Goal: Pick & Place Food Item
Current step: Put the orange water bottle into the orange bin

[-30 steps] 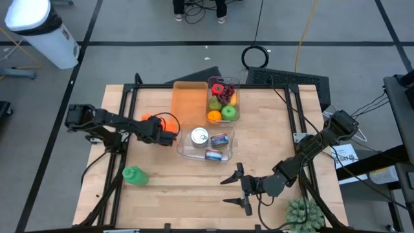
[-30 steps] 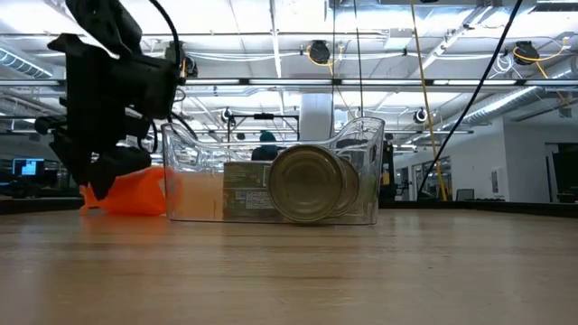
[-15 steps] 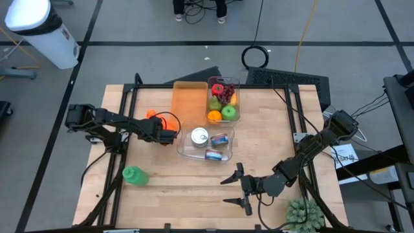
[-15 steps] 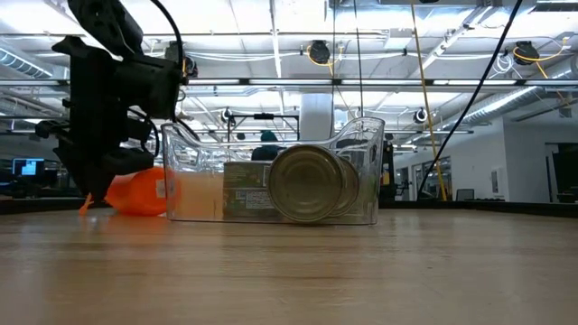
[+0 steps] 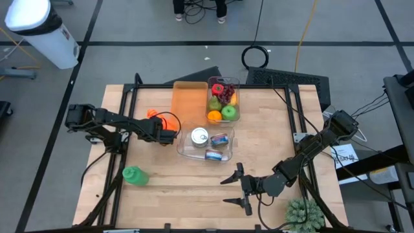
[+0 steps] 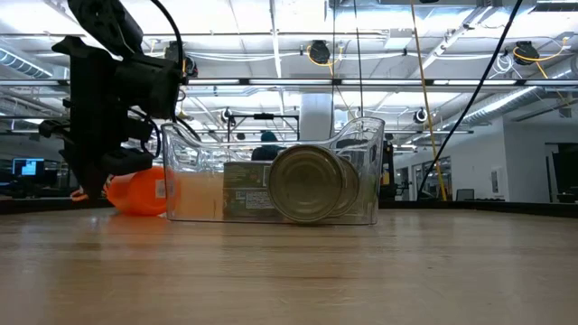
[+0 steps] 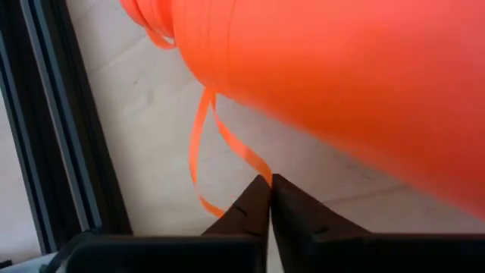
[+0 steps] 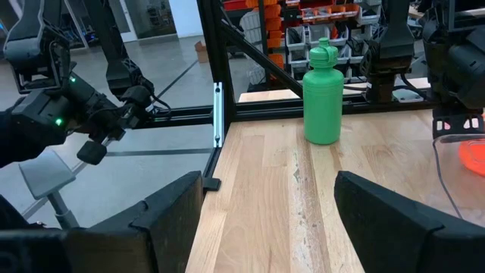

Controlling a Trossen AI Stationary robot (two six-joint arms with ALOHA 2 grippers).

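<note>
Over the last second the left gripper (image 5: pixel 173 134) has brought its fingers together, and the orange item (image 6: pixel 137 191) has slid a little toward the clear bin (image 6: pixel 359 135) in the low view; the right arm has not stirred. Nearest the front edge, the right gripper (image 5: pixel 237 189) waits with its fingers (image 8: pixel 394 220) spread wide and nothing between them, the green bottle (image 5: pixel 132 175) well off toward the left corner. Farther in, the clear bin holds the cans (image 5: pixel 200 136), and just beside its left wall the left gripper sits low at the table. Its wrist camera shows the fingertips (image 7: pixel 261 199) pressed tip to tip with the orange item (image 7: pixel 341 83) bulking just beyond them and a thin orange loop (image 7: pixel 208 152) trailing to their tips (whether that strand is truly pinched or merely lying against them, I cannot tell). Beyond, the orange tray (image 5: pixel 188 103) and the fruit bin (image 5: pixel 223 100) stand together. I would judge the task barely begun: the grasp is only now closing, and lift, carry and placing all remain.
</note>
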